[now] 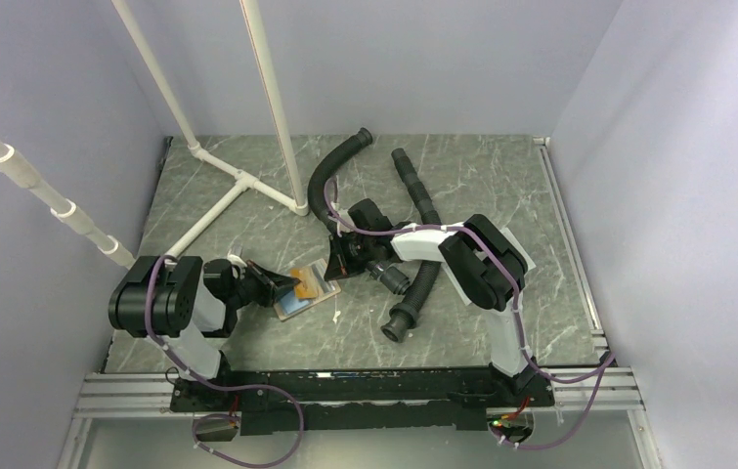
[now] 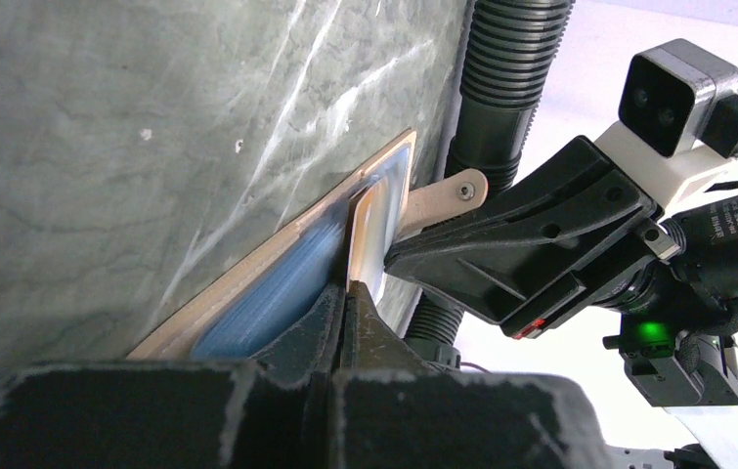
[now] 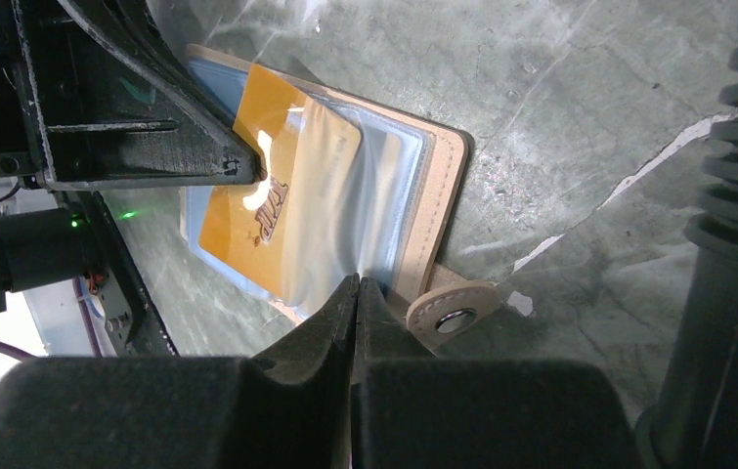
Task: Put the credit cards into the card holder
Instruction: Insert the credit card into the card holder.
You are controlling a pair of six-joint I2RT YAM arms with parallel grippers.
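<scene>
The tan card holder (image 1: 298,305) lies open on the marble table between my two grippers, its blue inner side (image 2: 267,303) facing up. An orange-yellow credit card (image 3: 247,205) is partly slid under a clear inner sleeve (image 3: 335,195) of the holder. My left gripper (image 2: 347,293) is shut on the card's outer edge (image 2: 367,230), and its tip (image 3: 242,164) also shows in the right wrist view. At the holder's opposite side, beside the snap tab (image 3: 453,315), my right gripper (image 3: 358,283) is shut on that sleeve's edge. No other credit cards are in view.
Two black corrugated hoses (image 1: 423,264) (image 1: 325,181) lie behind and to the right of the holder, close to the right arm. A white pipe frame (image 1: 238,186) stands at the back left. Grey walls enclose the table.
</scene>
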